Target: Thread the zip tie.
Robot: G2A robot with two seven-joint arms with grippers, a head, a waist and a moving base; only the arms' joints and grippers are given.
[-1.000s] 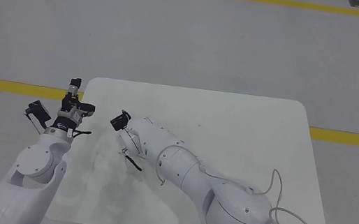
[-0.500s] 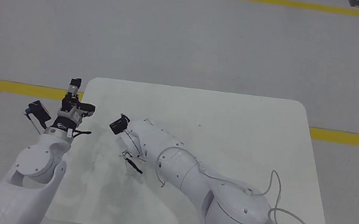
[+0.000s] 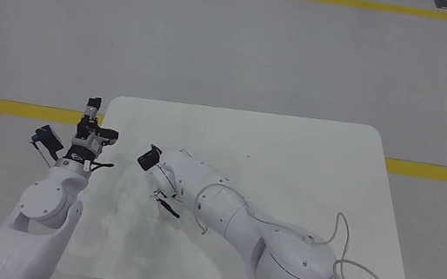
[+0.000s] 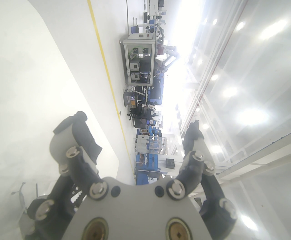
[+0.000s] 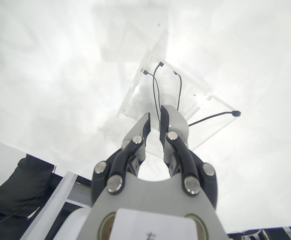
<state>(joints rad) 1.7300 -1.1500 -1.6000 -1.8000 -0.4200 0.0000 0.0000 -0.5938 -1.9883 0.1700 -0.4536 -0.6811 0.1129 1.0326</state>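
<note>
Zip tie (image 5: 155, 95) runs between your right claw's (image 5: 155, 122) fingers, which sit slightly apart, not pinching it, just above a clear stand (image 5: 204, 127). Left claw (image 4: 136, 120) is spread wide and empty, well apart from the tie.

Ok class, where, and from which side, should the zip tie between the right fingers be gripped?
On the zip tie strap near its tail, right gripper coming along its length, a finger each side: it is thin and straight there.
</note>
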